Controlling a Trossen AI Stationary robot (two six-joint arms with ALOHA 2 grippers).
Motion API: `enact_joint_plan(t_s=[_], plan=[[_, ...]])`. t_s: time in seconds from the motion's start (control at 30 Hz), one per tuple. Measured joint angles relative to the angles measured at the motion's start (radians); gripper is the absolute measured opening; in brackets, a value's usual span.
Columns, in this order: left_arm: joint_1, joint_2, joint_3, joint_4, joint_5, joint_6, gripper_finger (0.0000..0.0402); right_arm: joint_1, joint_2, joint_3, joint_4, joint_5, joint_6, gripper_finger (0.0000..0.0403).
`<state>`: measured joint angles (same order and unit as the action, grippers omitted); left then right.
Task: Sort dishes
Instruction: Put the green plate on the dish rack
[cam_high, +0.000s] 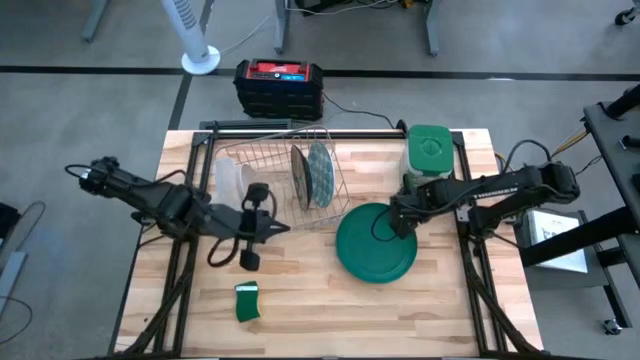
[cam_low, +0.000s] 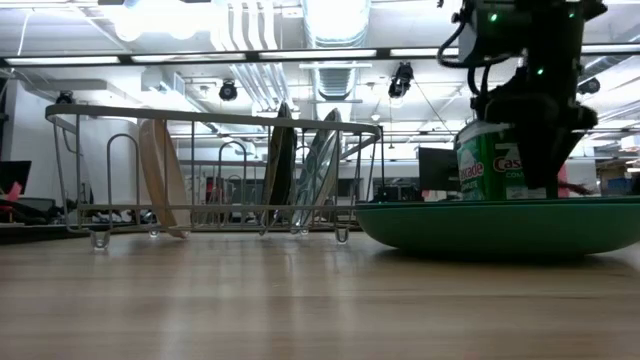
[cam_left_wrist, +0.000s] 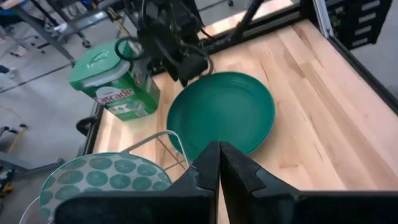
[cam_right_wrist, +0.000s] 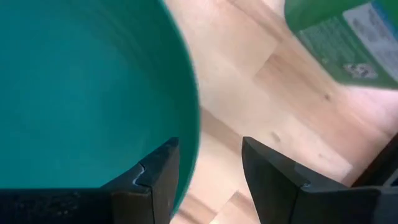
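Dark green plate (cam_high: 375, 245) lying flat on the wooden table (cam_high: 450, 310), to the right of the wire dish rack (cam_high: 262, 160). The right gripper (cam_high: 397, 222) sits low at the plate's rim on the side nearest the green canister (cam_high: 430, 150); in the right wrist view its fingers (cam_right_wrist: 158, 180) stand apart with the rim (cam_right_wrist: 189, 137) between them, one finger over the plate and the other over bare wood, not closed on it. In the low view this gripper (cam_low: 535, 150) comes down onto the plate (cam_low: 500, 225) in front of the canister (cam_low: 490, 160).

The left gripper (cam_high: 280, 228) hangs over the table just in front of the rack, its fingers (cam_left_wrist: 219, 168) pressed together and holding nothing.

Three plates stand on edge in the rack: a whitish one (cam_high: 232, 180) at its left end, and a dark one (cam_high: 300, 177) beside a green patterned one (cam_high: 320, 172) toward its right end. A small green sponge (cam_high: 247, 302) lies near the table's front edge.
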<state>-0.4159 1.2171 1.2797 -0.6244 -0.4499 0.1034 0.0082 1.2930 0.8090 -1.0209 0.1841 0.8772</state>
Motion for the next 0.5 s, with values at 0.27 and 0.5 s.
enact_joint_plan(t_s=[0.27, 0.5], plan=[[-0.094, 0.0, -0.012, 0.013, -0.11, -0.092, 0.0, -0.064, 0.011, -0.055, 0.178, -0.034, -0.142, 0.0147], [-0.117, 0.003, -0.054, 0.039, -0.156, -0.141, 0.0, -0.075, 0.098, -0.06, 0.199, -0.028, -0.186, 0.0136]])
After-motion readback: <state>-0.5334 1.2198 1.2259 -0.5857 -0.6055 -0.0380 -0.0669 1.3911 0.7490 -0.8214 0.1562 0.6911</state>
